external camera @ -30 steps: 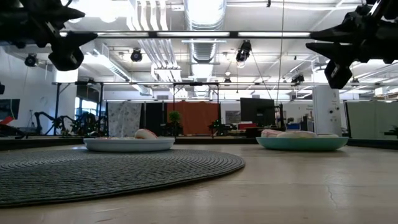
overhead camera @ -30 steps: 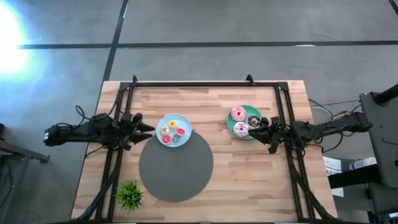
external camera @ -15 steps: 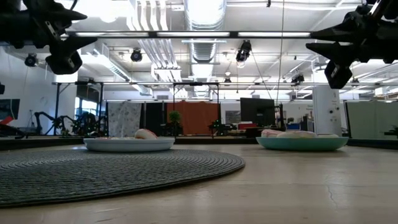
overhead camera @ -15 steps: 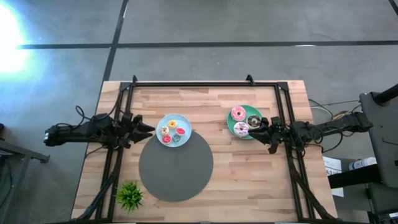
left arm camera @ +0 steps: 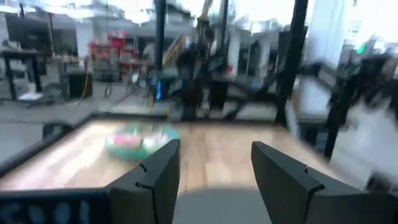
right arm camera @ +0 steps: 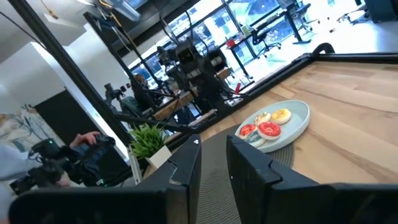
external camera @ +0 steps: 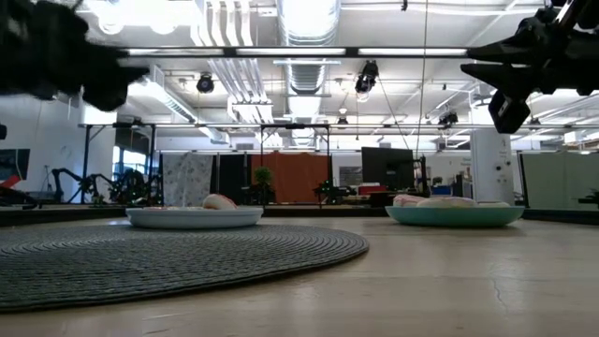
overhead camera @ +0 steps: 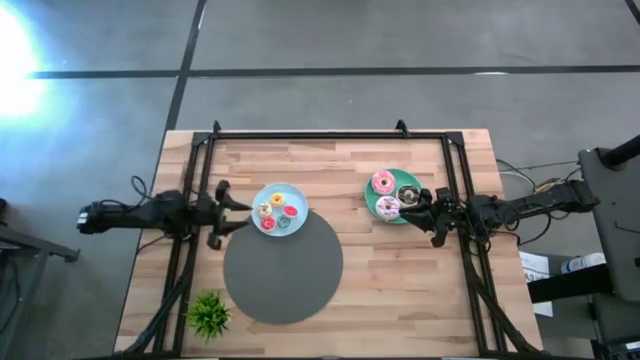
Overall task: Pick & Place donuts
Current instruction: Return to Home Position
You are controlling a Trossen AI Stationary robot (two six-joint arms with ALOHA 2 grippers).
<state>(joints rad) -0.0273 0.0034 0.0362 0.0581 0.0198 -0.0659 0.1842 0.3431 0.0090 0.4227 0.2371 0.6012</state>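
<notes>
Several mini donuts (overhead camera: 279, 211) lie on the light blue plate (overhead camera: 297, 192), which also shows in the right wrist view (right arm camera: 297, 121). Three larger donuts (overhead camera: 392, 194) lie on the green plate (overhead camera: 372, 200). My left gripper (overhead camera: 238, 207) hovers open just left of the blue plate, above the table (external camera: 108, 86); its wrist view (left arm camera: 216, 149) looks across at the far green plate (left arm camera: 140, 142). My right gripper (overhead camera: 422, 207) hovers at the green plate's right rim, high above it (external camera: 505, 101), with a narrow gap between its fingers (right arm camera: 213, 146). Neither touches anything.
A round dark grey mat (overhead camera: 283, 268) lies in front of the blue plate, whose near rim overlaps it. A small green plant (overhead camera: 208, 314) stands at the near left corner. A black frame (overhead camera: 330, 134) runs along the table's edges. Bare wood lies between the plates.
My left arm has turned its gripper at the wrist and is in motion, blurred in the low and wrist views. The right arm, the plates and the donuts have kept still.
</notes>
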